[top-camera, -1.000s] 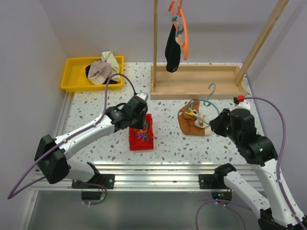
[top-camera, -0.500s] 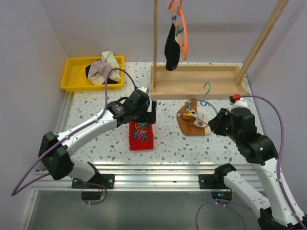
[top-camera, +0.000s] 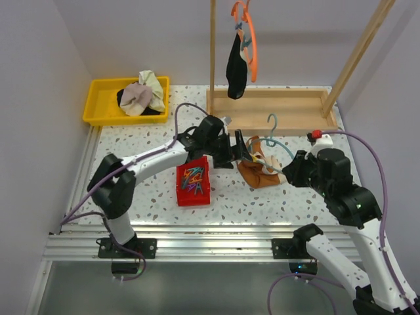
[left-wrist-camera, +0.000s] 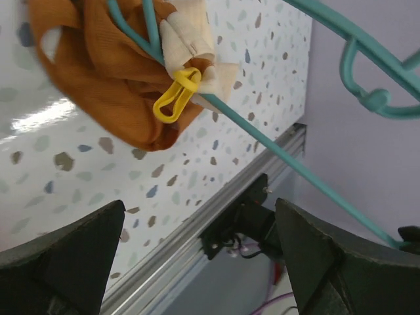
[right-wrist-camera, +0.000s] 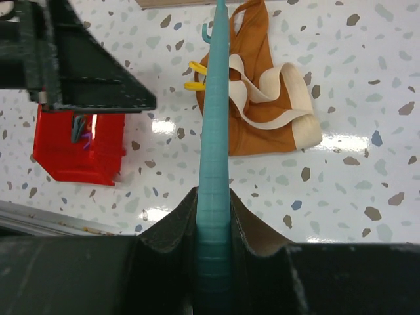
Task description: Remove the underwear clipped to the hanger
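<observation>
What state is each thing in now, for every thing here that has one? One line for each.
left gripper, open and empty, near the rust-brown underwear.
right gripper, shut on the teal hanger.
rust-brown underwear, lying on the table, clipped to the teal hanger.
yellow clip, clamped on its cream part.
black underwear, hanging from the orange hanger.
red bin, upright, holding coloured clips.
</observation>
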